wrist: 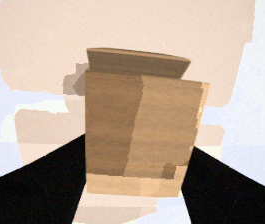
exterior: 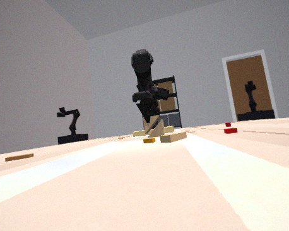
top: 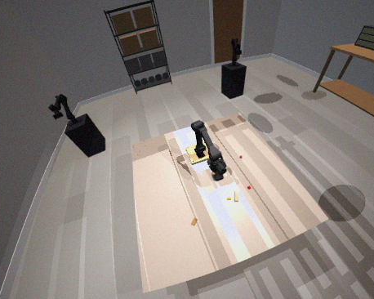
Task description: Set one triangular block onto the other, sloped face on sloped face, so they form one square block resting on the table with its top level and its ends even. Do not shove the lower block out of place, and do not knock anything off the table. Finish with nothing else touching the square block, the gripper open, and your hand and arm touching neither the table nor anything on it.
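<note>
My gripper (top: pixel 219 177) (exterior: pixel 147 120) (wrist: pixel 135 143) is shut on a wooden triangular block (exterior: pixel 149 125) (wrist: pixel 138 125), with one black finger on each side of it in the wrist view. Its sloped face points down toward the other triangular block (exterior: pixel 159 130) (wrist: pixel 138 63), which stands on the table with its slope facing up toward it. In the exterior view the two slopes are close and roughly parallel; I cannot tell whether they touch. In the wrist view the lower block shows just beyond the held one, slightly turned against it. The top view hides both blocks behind the hand.
A long beige block (top: pixel 236 197) (exterior: pixel 173 137) and a small orange block (top: pixel 229 198) (exterior: pixel 149 140) lie near the triangular blocks. Two red blocks (top: pixel 241 157) (top: pixel 249 188) (exterior: pixel 230 130) lie to the side. A brown block (top: pixel 193 221) (exterior: pixel 19 157) lies farther off.
</note>
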